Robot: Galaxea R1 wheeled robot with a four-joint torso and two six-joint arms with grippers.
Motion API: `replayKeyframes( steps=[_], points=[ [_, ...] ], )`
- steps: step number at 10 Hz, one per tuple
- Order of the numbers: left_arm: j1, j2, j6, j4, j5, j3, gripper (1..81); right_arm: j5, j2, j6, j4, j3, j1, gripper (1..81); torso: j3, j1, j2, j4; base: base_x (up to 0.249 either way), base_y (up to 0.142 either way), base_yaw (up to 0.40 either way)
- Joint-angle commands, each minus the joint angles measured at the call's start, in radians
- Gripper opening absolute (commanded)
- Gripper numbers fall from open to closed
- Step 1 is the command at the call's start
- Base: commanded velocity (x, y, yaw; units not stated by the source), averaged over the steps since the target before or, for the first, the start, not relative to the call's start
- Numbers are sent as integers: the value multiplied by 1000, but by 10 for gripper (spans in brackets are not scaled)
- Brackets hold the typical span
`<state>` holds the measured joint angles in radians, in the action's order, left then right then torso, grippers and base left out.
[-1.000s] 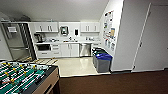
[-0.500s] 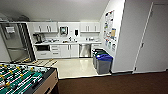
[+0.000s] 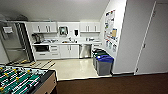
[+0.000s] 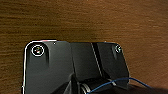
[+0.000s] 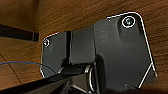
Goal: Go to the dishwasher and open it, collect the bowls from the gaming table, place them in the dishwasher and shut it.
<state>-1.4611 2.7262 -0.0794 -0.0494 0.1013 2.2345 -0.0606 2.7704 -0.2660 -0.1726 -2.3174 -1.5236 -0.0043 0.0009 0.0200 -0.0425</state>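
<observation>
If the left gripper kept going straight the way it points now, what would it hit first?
Most likely the brown floor, which lies directly ahead in the left wrist view, with nothing seen between. How far off it lies, and whether the fingers are open, I cannot tell.

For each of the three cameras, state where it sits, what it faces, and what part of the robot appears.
Head view: high on the robot, facing forward and down at a white kitchenette with the stainless-steel-fronted dishwasher, blue-lidded bins and a green-field football table; no robot parts.
Left wrist view: looks onto brown wood-grain floor; dark wrist plate shows.
Right wrist view: same floor, its own plate.
Both wrist views share that floor.
</observation>
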Motion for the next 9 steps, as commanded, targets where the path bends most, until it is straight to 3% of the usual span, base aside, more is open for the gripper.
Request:
replayKeyframes(
  steps=[1, 6, 8, 9],
  points=[
    [58, -12, 3, -12, -43, -18, 811, 41, -10, 2, 7, 7, 52, 811, 0, 0, 0, 0, 142, 0, 0],
    [57, -12, 3, -12, -43, -18, 811, 55, 17, 8, 25, -19, 53, 811, 0, 0, 0, 0, 133, 0, 0],
    [57, -14, 3, -12, -45, -18, 811, 61, 28, 74, 90, -22, 52, 811, 0, 0, 0, 0, 116, 0, 0],
    [57, -14, 3, -12, -45, -18, 811, 62, 30, 144, 158, -26, 50, 811, 0, 0, 0, 0, 112, 0, 0]
  ],
)
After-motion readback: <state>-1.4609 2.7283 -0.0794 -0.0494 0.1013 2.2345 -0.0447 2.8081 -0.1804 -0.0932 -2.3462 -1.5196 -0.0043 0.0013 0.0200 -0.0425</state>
